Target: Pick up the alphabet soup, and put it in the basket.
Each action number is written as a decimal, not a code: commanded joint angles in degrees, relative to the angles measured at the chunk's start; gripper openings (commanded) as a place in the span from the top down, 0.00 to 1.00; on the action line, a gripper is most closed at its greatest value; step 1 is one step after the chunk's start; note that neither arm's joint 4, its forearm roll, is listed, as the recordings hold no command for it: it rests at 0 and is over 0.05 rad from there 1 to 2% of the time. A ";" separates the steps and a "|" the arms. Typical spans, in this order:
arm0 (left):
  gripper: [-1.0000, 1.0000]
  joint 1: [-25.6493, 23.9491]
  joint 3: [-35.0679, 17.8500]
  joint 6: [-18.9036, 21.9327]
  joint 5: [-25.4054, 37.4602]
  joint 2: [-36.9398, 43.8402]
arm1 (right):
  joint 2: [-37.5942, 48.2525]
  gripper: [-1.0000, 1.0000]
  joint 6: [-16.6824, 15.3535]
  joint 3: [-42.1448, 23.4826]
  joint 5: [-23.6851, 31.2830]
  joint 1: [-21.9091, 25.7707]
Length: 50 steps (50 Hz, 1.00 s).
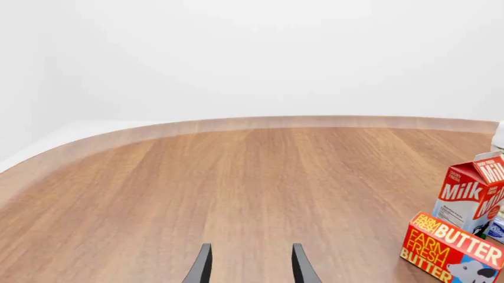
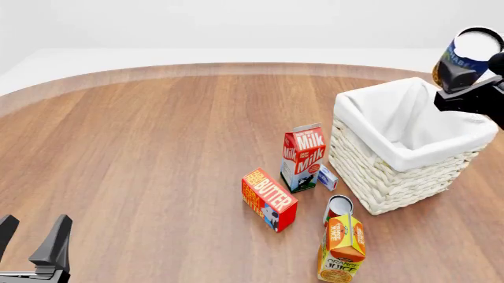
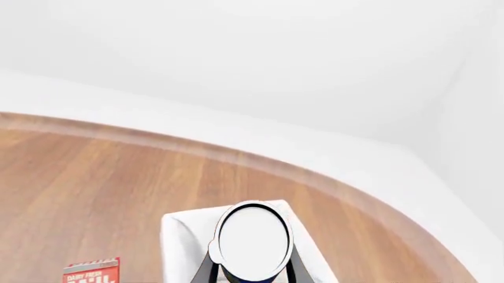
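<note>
The alphabet soup (image 2: 470, 56), a can with a blue and yellow label and a pale lid, hangs tilted in the air over the far right corner of the basket (image 2: 370, 177). My right gripper (image 2: 466, 75) is shut on the can from below. In the right wrist view the can's round lid (image 3: 254, 240) sits between the two dark fingers (image 3: 206, 270), with the basket's white lining (image 3: 183, 236) behind it. My left gripper (image 2: 32, 236) stands open and empty at the near left of the table, far from the can; its fingers (image 1: 200, 266) show apart over bare wood.
Left of the basket stands a milk carton (image 2: 303, 156) with a small blue-and-white box (image 2: 327, 177) beside it. A butter box (image 2: 270, 199) lies nearer. An orange juice carton (image 2: 341, 242) and a silver-lidded can (image 2: 339, 206) stand in front of the basket. Milk carton (image 1: 473, 191) and butter box (image 1: 452, 247) also appear in the left wrist view.
</note>
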 commanded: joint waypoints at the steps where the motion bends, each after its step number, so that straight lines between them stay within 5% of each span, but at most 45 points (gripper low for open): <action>1: 0.00 0.00 0.00 0.00 0.00 0.00 | 2.54 1.00 1.13 -2.62 1.07 -0.70; 20: 0.00 0.00 0.00 0.00 0.00 0.00 | 6.12 1.00 2.96 -5.84 4.61 -1.90; 50: 0.00 0.00 0.00 0.00 0.00 0.00 | 11.21 1.00 1.59 -8.65 9.87 -2.14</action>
